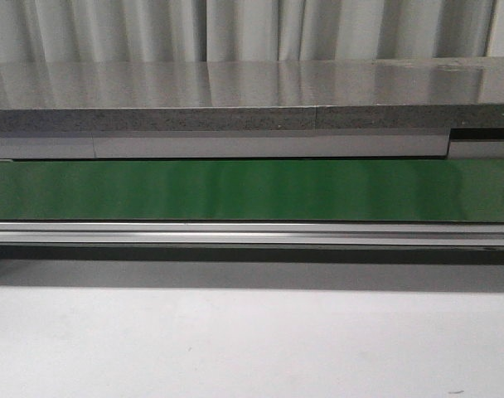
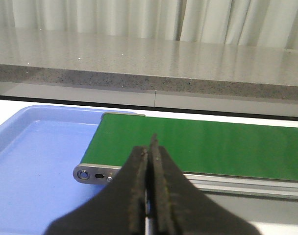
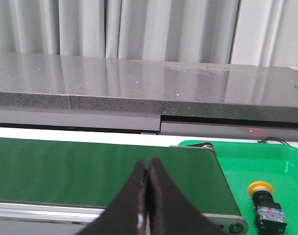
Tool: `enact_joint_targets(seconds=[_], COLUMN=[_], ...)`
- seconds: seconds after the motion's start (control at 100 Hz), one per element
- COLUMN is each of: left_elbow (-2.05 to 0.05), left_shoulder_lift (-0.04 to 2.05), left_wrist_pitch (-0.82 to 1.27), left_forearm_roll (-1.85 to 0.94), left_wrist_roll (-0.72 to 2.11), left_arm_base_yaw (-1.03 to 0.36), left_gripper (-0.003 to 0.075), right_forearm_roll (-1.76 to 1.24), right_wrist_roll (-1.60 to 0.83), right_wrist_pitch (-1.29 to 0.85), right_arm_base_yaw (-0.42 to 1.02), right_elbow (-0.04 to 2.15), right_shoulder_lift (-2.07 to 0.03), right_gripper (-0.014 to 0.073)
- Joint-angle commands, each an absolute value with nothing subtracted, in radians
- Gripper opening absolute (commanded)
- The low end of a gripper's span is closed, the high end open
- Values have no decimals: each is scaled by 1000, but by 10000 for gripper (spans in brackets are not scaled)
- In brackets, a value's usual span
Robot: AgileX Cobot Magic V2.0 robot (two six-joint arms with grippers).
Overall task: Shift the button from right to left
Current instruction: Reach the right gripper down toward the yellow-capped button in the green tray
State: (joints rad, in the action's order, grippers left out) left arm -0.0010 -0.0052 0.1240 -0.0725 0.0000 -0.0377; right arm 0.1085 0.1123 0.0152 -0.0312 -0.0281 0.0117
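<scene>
The button [image 3: 267, 204], a yellow round cap on a dark boxy body with blue and red marks, lies in the green tray [image 3: 281, 169] past the end of the green conveyor belt [image 3: 90, 171]. It shows only in the right wrist view. My right gripper [image 3: 147, 164] is shut with nothing in it, over the belt's near edge and well apart from the button. My left gripper [image 2: 149, 144] is shut and empty too, above the other end of the belt [image 2: 198, 147], beside the blue tray [image 2: 36, 161]. Neither gripper shows in the front view.
The green belt [image 1: 252, 191] runs across the front view on an aluminium frame [image 1: 252, 234]. A grey stone counter [image 1: 235, 95] and pale curtains stand behind it. White table surface [image 1: 252, 340] lies in front.
</scene>
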Motion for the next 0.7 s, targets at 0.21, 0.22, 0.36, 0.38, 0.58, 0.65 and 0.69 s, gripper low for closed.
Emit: enact_joint_targets(seconds=[0.21,0.22,0.36,0.38,0.58,0.65,0.69], left_elbow=[43,43,43,43,43,43,43], left_shoulder_lift=[-37,-37,-37,-37,-37,-37,-37], left_wrist_pitch=[45,45,45,45,45,45,45], left_forearm_roll=[-73,-73,-73,-73,-73,-73,-73], left_wrist_roll=[-12,-12,-12,-12,-12,-12,-12], left_arm_base_yaw=[-44,-44,-44,-44,-44,-44,-44], left_gripper=[-20,-20,-20,-20,-20,-20,-20], right_forearm_roll=[122,122,121,121,114,115,115], right_wrist_roll=[111,111,111,111,111,111,111], right_wrist_pitch=[87,87,85,82,-116,-183,-206], right_arm_base_yaw=[-36,-36,-36,-36,-36,-36,-36], right_elbow=[-13,-13,-11,-9,99,154,181], right_shoulder_lift=[30,30,30,30,27,16,5], right_gripper=[-66,-66,-66,-66,-66,-66,-66])
